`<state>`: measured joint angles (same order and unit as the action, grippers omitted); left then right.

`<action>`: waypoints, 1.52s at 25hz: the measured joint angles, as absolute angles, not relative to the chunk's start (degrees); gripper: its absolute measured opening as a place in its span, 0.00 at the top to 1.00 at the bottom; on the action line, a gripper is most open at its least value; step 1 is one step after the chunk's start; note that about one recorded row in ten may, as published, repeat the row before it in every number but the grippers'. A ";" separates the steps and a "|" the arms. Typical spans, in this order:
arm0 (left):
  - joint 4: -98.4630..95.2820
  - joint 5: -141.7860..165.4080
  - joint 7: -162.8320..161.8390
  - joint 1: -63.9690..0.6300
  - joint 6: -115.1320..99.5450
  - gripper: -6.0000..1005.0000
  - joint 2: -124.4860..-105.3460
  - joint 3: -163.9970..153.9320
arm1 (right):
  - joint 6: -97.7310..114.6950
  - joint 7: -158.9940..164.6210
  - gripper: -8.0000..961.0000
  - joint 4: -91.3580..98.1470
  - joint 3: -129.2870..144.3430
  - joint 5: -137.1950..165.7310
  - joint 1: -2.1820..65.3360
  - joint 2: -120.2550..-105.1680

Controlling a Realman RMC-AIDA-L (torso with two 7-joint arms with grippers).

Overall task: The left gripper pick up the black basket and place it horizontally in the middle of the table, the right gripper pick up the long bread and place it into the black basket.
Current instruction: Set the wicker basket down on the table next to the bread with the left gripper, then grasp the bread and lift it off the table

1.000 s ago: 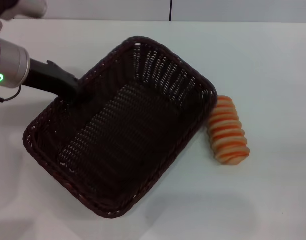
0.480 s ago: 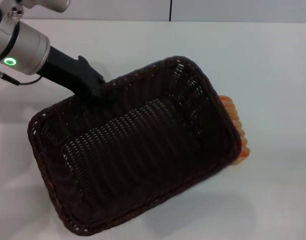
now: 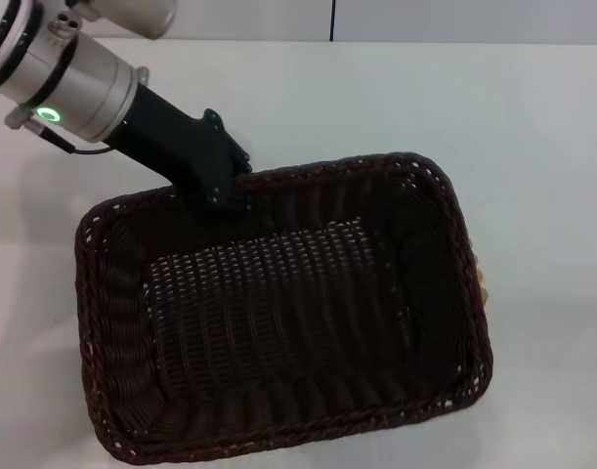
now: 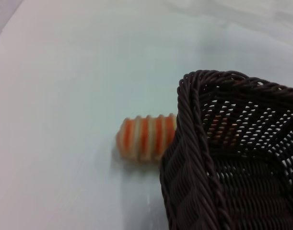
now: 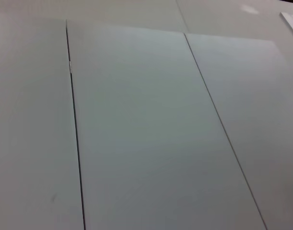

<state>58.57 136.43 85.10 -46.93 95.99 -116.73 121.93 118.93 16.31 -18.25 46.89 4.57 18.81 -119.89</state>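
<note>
The black basket [image 3: 278,313] is held off the white table [image 3: 542,127], its long side running nearly left to right in the head view. My left gripper [image 3: 223,192] is shut on the basket's far rim near its left end. The long bread is almost wholly hidden behind the basket's right side; only a sliver [image 3: 484,289] shows in the head view. The left wrist view shows the striped bread [image 4: 146,138] lying on the table beside and partly behind a corner of the basket [image 4: 232,163]. The right gripper is out of view.
The table's back edge meets a wall with a dark vertical seam [image 3: 333,20]. The right wrist view shows only pale flat panels with dark seams [image 5: 76,143].
The left gripper has swung the basket clockwise and to the right, from slanted to nearly level. The basket now covers the bread, which lay in plain sight to its right.
</note>
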 joint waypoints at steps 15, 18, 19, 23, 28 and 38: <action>57.36 134.32 88.18 -46.76 91.49 0.77 -118.00 121.72 | 119.00 15.88 0.22 -18.63 46.64 6.06 18.20 -119.88; 57.61 134.19 88.23 -46.77 90.95 0.74 -118.02 121.72 | 118.73 15.86 0.22 -18.63 46.80 6.06 18.19 -119.87; 57.61 134.19 88.23 -46.77 90.95 0.74 -118.02 121.72 | 118.65 15.86 0.22 -18.63 46.85 6.07 18.19 -119.85; 60.57 133.44 88.11 -46.05 88.74 0.68 -118.03 122.12 | 118.43 15.84 0.22 -18.65 46.89 6.58 18.20 -119.78; 74.11 128.47 86.75 -39.94 76.14 0.50 -118.47 120.50 | 117.48 15.36 0.22 -18.71 46.92 8.90 18.51 -119.71; 84.58 104.19 101.31 -17.31 4.53 0.42 -118.16 88.93 | 112.55 13.51 0.22 -18.40 46.94 18.83 19.16 -119.61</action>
